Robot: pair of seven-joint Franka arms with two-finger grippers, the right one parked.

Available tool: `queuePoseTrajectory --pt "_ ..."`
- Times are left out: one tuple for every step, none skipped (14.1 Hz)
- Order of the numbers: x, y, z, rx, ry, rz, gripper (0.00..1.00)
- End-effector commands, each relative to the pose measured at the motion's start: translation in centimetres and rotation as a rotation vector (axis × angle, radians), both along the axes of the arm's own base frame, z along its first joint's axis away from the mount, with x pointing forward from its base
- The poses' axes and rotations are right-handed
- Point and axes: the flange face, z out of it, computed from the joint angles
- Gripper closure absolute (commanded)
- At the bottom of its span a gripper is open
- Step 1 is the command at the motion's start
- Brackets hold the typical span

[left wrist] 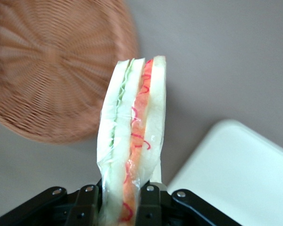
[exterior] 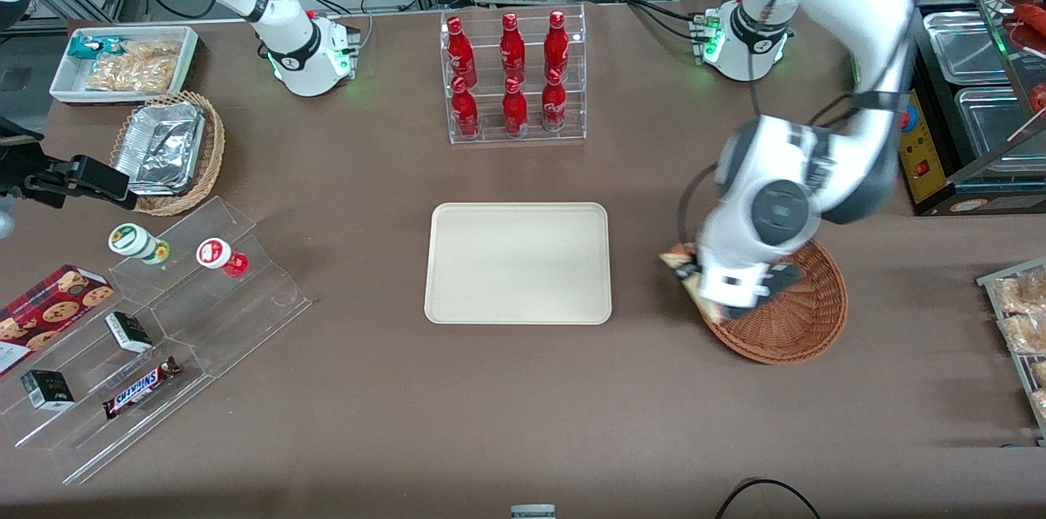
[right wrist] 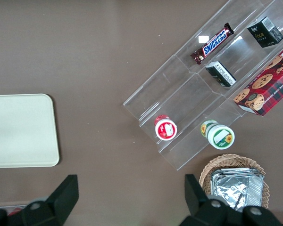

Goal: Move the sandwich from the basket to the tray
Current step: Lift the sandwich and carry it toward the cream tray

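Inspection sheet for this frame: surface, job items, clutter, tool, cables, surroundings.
Surface: brown table.
Sandwich: clamped in the tool, lifted above the basket's edge.
Basket: nothing seen inside.
Tray: bare, toward the parked arm from the basket.
Clutter: cola bottle rack, stepped acrylic stand with Snickers bar, foil containers, snack bin.
Tool: shut on the sandwich.
Cables: one loop at the table's near edge.
Surroundings: metal pans.
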Motion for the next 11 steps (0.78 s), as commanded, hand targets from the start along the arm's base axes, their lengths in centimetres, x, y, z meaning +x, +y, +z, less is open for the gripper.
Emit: queuePoseTrajectory --pt "-1.6 -9.7 -2.7 0.001 0.013 -0.127 0.76" --pt "-2.5 -12.5 -3.5 -0.002 0.01 -0.18 0.76" --pt "-2.9 -14.6 -4.1 -0.006 0.003 -0.215 0.76" --pt "-3.3 -16.7 -4.5 -0.016 -0.008 -0.259 0.76" --pt "-3.8 -18.2 -5.0 -0.026 -0.008 -0.32 0.76" --pt "-4.3 -19.4 -5.8 -0.037 -0.003 -0.39 0.76" --pt "-5.2 -21.0 -6.7 -0.054 0.01 -0.443 0.76" --pt "-5.7 -22.4 -7.3 -0.073 0.017 -0.456 0.76" --pt "-6.0 -23.4 -8.5 -0.08 0.027 -0.465 0.76" --pt "-6.1 -23.8 -9.3 -0.079 0.03 -0.464 0.75" --pt "-6.5 -24.6 -10.0 -0.077 0.033 -0.475 0.74"
